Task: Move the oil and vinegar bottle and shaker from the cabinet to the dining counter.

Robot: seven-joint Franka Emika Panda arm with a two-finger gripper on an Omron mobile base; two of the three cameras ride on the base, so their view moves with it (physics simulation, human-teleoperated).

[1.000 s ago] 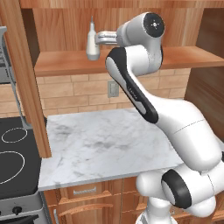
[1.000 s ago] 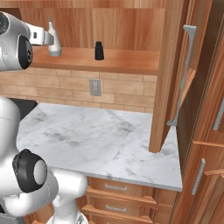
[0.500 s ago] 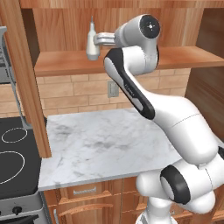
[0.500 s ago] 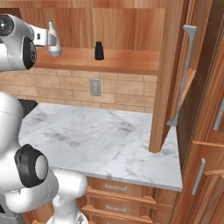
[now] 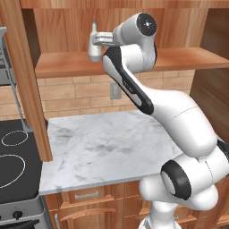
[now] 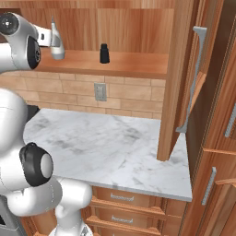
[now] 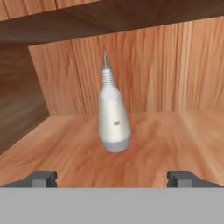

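- Hand view: our gripper [image 7: 112, 178] has its jaws spread wide and holds nothing.
- Beyond the tips, the bottle [image 7: 113, 119] stands upright mid-shelf in the cabinet [image 7: 175, 74], apart from the fingers.
- Right base view: the shaker [image 6: 105, 53] stands further along the shelf, well apart from the bottle [image 6: 56, 43].

You have bare plank shelf [image 7: 175, 131] on both sides of the pale pear-shaped oil bottle [image 7: 113, 118]. The small black shaker [image 6: 105, 53] stands well apart, and the cabinet's wooden back wall [image 7: 175, 70] closes off the space behind.
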